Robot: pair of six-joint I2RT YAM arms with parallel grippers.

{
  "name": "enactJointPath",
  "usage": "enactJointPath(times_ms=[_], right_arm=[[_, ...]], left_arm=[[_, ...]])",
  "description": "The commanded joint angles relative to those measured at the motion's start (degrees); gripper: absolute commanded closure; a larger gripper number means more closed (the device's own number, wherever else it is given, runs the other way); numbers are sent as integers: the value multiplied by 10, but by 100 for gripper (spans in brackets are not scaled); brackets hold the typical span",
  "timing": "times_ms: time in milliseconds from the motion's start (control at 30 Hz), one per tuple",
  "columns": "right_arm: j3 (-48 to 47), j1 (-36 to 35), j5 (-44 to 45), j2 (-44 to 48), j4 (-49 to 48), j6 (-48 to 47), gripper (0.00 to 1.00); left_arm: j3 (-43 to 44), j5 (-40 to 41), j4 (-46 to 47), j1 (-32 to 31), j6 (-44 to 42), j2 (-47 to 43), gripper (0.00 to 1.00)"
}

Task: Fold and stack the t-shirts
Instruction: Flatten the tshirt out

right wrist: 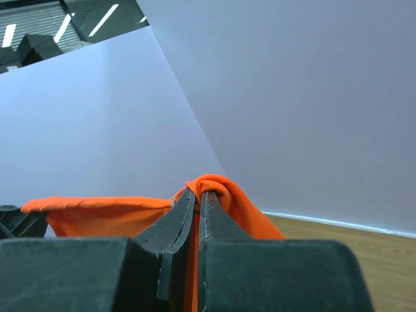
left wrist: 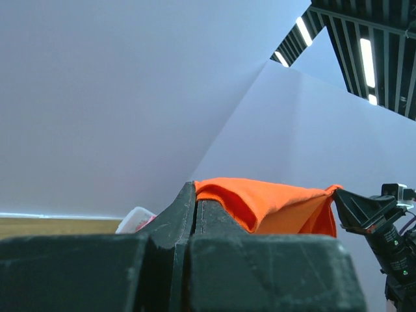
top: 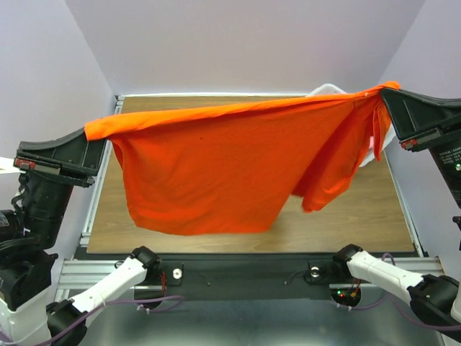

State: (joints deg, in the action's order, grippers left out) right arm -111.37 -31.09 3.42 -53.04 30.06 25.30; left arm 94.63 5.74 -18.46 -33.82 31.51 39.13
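Note:
The bright orange t-shirt (top: 223,169) hangs stretched in the air between both grippers, its lower edge drooping above the wooden table (top: 360,216). My left gripper (top: 90,140) is shut on its left top corner; the cloth (left wrist: 273,205) drapes over the jaw tips (left wrist: 195,195) in the left wrist view. My right gripper (top: 385,97) is shut on its right top corner, cloth (right wrist: 224,192) bunched over the tips (right wrist: 198,195) in the right wrist view. A bit of pink cloth (top: 372,153) shows behind the shirt's right side, mostly hidden.
A white basket (top: 328,89) peeks out behind the shirt at the table's far right; its rim (left wrist: 135,218) shows in the left wrist view. Pale walls close in on three sides. The arm bases (top: 245,274) sit along the near edge.

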Motion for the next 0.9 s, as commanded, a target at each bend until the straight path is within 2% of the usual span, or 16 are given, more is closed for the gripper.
enactJointPath(times_ms=[0, 67, 167, 200, 333, 400, 433, 467, 500, 533, 567, 600, 667, 700, 767, 867], right_arm=[[-14, 3, -26, -29, -14, -7, 100], [-3, 3, -18, -42, -14, -7, 100], [26, 3, -6, -81, -22, -9, 99], [38, 3, -3, -93, -26, -9, 100], [105, 3, 36, -167, -62, -18, 100], [127, 3, 70, -238, -85, -37, 100], [128, 4, 75, -266, -92, -46, 99], [128, 9, 67, -333, -108, -58, 99], [112, 18, 49, -369, -113, -91, 99], [95, 22, 25, -405, -113, -101, 99], [72, 25, 26, -451, -114, -110, 99], [26, 25, 25, -522, -109, -144, 83], [-25, 25, 6, -585, -95, -174, 24], [-44, 25, 4, -620, -67, -177, 0], [-50, 25, -9, -622, -55, -180, 0], [0, 25, 8, -589, -57, -171, 0]], left_arm=[[0, 35, 18, -2, -4, -4, 100], [-12, 68, 10, -3, 0, 1, 100], [-52, 172, -3, -3, 15, 16, 100], [-66, 239, -7, -3, 33, 23, 100], [-133, 381, -51, -1, 90, 91, 100], [-172, 401, -58, 36, 101, 149, 100], [-183, 369, -55, 68, 98, 169, 100], [-218, 317, -8, 168, 81, 209, 100], [-237, 207, 17, 210, 73, 231, 90], [-251, 158, 38, 253, 70, 255, 68], [-257, 118, 60, 282, 60, 311, 33], [-247, 91, 57, 310, 60, 340, 2], [-211, 102, 36, 313, 47, 393, 2], [-171, 112, 9, 313, 37, 432, 2], [-151, 111, 4, 315, 25, 446, 2], [-188, 93, 30, 315, 21, 417, 2]])
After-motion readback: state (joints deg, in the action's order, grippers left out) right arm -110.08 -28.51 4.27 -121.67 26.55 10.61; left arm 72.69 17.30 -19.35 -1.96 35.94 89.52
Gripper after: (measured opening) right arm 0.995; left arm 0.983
